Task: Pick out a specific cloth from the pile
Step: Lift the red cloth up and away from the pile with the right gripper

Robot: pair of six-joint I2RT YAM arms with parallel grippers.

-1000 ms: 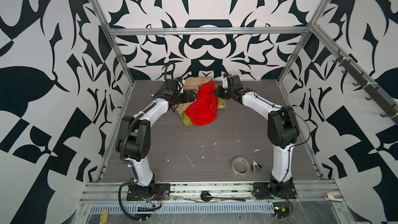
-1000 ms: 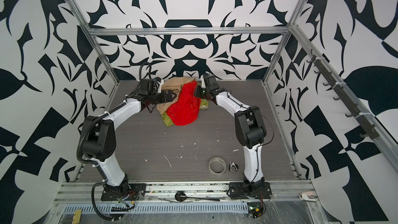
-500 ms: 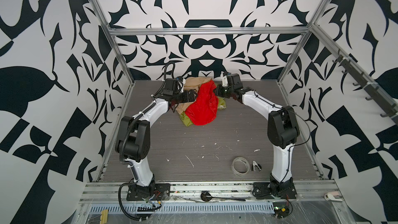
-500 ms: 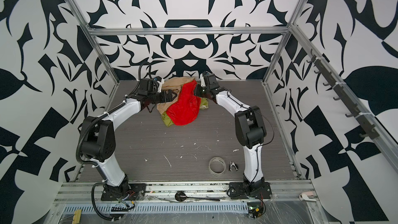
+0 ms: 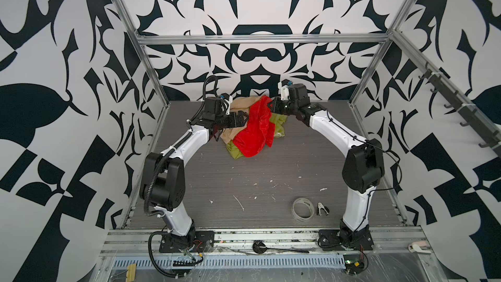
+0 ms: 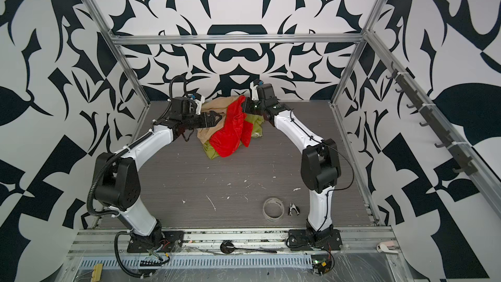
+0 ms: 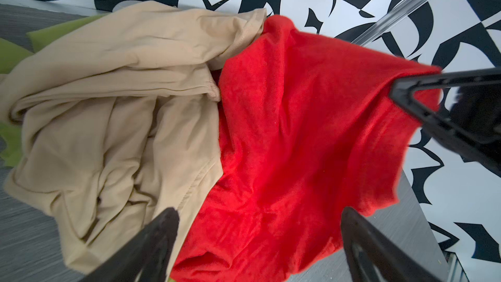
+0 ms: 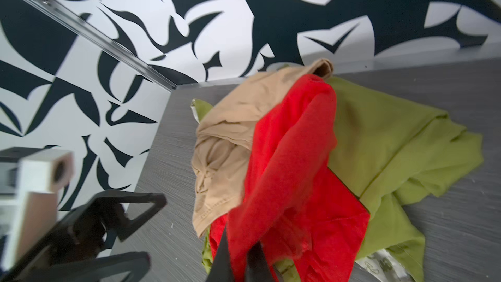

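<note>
Over the last second the right gripper [image 5: 269,103] has moved quickly higher above the pile [image 5: 229,137] and toward its far side. It has drawn the top corner of the red cloth [image 5: 253,134] up with it. The left gripper [image 5: 245,118] has kept its place at the pile's left edge. The right gripper's jaws are pinched together on that raised corner; its wrist view shows the two dark fingers closed on a red fold. The left gripper's jaws stand wide apart and hold nothing. In its wrist view the two fingertips frame the cloth's lower part, though whether either touches fabric cannot be told. The red cloth is bright and thin with a faintly fuzzy surface. In both top views it hangs from the clamped corner in long soft folds and drapes down the near face of the pile. Its lower edge lies at the pile's near rim. The beige-tan cloth [image 5: 241,104] lies crumpled on the pile's left and far part, partly under the red. The olive-green cloth [image 5: 279,126] spreads from the pile's right side and shows again beneath the red at the near rim.
</note>
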